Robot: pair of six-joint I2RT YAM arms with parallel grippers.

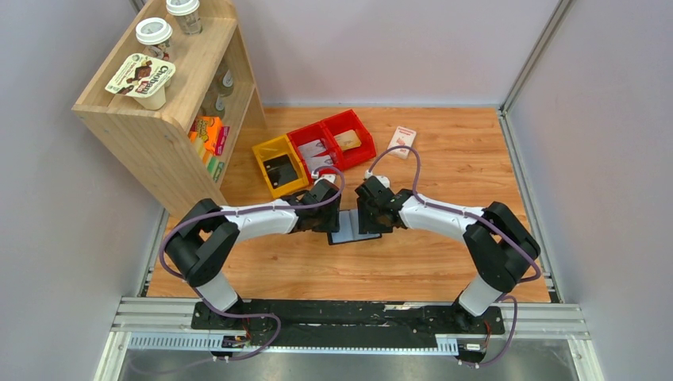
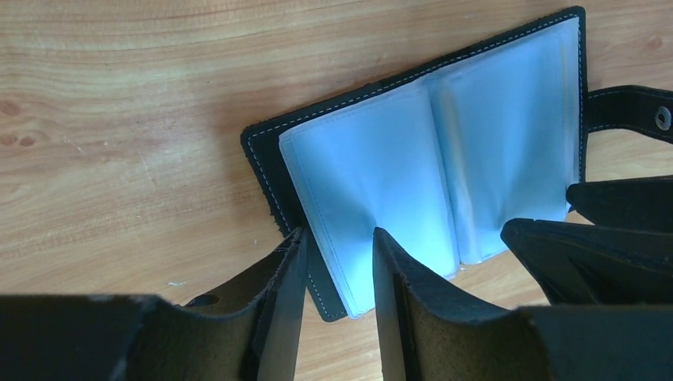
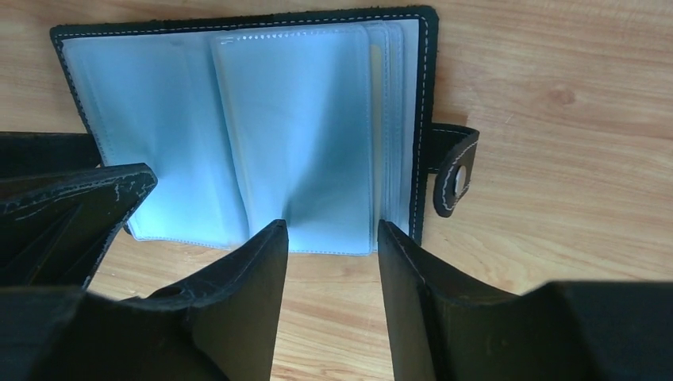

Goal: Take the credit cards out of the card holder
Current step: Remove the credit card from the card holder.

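Card holder (image 1: pixel 355 228) lies spread open and flat on the wooden worktop (image 1: pixel 444 262), about midway between the left and right edges and a little nearer the near edge than the far one. Its black stitched cover is down and its bluish-grey plastic sleeves (image 2: pixel 381 175) face up. The two arms lean in over it from either side. The left tool (image 2: pixel 337 266) has its fingers apart, planted at the holder's near left corner, with the corner of a sleeve lying in the gap between them; I cannot tell whether they press on it. The right tool (image 3: pixel 332 238) is parted too, poised at the near edge of the right-hand stack of sleeves, with nothing clamped between its fingers. The little black closing tab (image 3: pixel 452 178) sticks out from the holder's right side, curled slightly, its snap showing. Of the credit cards (image 3: pixel 372 111) I can make out only a thin tan sliver among the stacked sleeves on the right, and I cannot tell how many there are. Towards the far edge, left of centre, sit a yellow bin (image 1: pixel 262 155) and two red bins (image 1: pixel 349 119) in a row, with a small white-and-red box (image 1: pixel 403 141) just to their right. A wooden shelf (image 1: pixel 151 135) stands at the far left corner.
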